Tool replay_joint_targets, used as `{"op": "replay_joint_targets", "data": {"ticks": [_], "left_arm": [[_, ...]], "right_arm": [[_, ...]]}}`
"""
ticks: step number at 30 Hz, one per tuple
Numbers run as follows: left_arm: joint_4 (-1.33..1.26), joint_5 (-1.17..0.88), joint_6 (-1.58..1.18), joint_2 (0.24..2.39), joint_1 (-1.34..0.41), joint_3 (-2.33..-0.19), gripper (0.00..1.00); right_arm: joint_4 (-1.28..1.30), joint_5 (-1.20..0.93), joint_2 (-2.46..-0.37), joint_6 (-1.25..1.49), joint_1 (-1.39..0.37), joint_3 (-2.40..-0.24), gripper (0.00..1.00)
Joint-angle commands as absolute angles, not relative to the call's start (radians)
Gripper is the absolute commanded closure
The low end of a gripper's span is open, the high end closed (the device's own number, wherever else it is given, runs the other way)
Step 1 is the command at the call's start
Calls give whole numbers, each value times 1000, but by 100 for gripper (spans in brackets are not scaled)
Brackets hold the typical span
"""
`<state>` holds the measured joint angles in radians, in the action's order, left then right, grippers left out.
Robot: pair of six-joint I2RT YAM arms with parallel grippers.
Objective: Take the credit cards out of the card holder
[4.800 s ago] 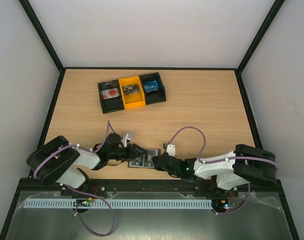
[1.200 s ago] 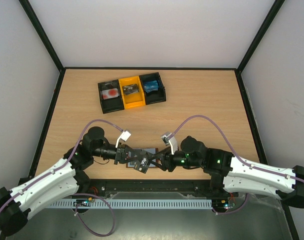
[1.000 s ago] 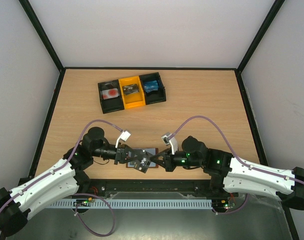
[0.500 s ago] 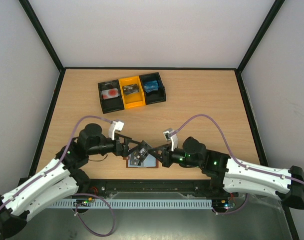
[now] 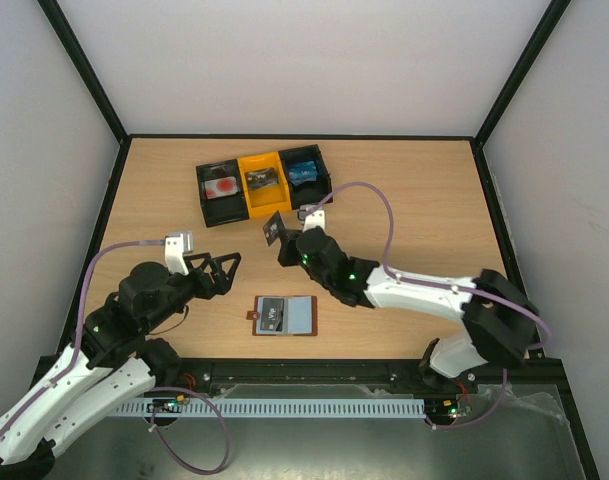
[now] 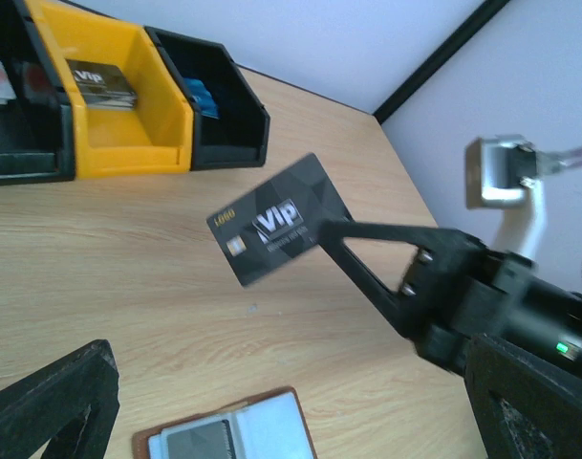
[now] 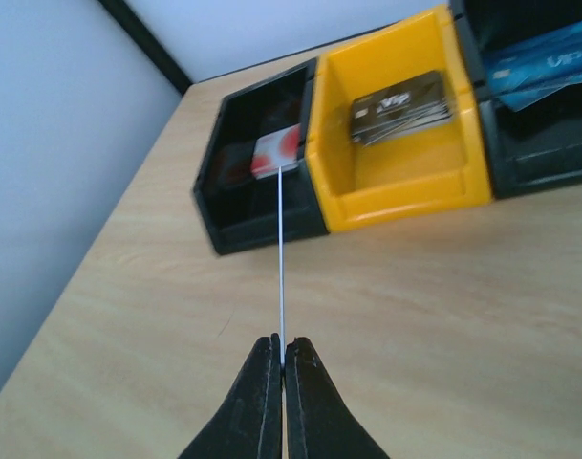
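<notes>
The right gripper (image 7: 282, 356) is pinching a black card (image 6: 279, 229) between closed jaws. Its own wrist view is showing that card edge-on only, as a thin pale line with no face readable. The left wrist view is giving the face: matte black, faceted pattern, pale "VIP" lettering, small gold chip. The card holder (image 5: 286, 315) is lying open and flat on the table (image 5: 414, 200) near the front edge, apart from both grippers. The left wrist view is cutting it off at the bottom, leaving only a reddish-brown leather rim and grey-blue panels. From above, a black card with pale lettering is showing on its left panel. The left gripper (image 5: 226, 274) is standing wide open and holding nothing, left of the holder, its fingers (image 6: 52, 402) appearing as blurred black blocks in the lower corners. The tray (image 5: 266, 208) is sitting toward the back: hard plastic, three square bins. The left black bin (image 7: 262, 225) is holding a red-and-white card (image 7: 276, 151), the yellow bin (image 7: 405, 196) a stack of dark cards (image 7: 400, 105), and the right black bin (image 7: 549, 143) blue cards (image 7: 544, 57), partly cropped. The held card is hanging in the air near the tray's front, not touching it. Pale wood grain is running open between tray and holder and across the right side, bounded by black rails and white walls.
</notes>
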<state>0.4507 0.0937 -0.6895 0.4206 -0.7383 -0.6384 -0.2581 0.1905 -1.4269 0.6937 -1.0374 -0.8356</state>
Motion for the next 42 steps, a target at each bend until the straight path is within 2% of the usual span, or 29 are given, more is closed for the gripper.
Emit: {"op": "replay_joint_targets", "data": {"ticks": [1,11,22,30,36,40,42], "left_arm": [[479,167,-697,407,-739,-637,1],[471,158,-691,394,-741,-633,1],[442,136,-674,391,-742,-619,1],[434,122,-662,402,-742,-618,1],[436,108,-660,399,-742,-619,1],[429,106,-658,397,-742,-616,1],[427,99,-655,398,-742,-614,1]], "right_arm": [[-377,257,-1577,660,-961,-934,98],[-446,218,-1917,640,-830,-1227,98],[-366,170,-2213,641,-746,-1575,98],[-336,90,-2356,671,-725,-1733,98],[-272,106,-2433,676,-723,-1832,98],[-233,142,-2460,689,-722,-1862,95],[-222,162,-2463,708,-718,-1861,90]]}}
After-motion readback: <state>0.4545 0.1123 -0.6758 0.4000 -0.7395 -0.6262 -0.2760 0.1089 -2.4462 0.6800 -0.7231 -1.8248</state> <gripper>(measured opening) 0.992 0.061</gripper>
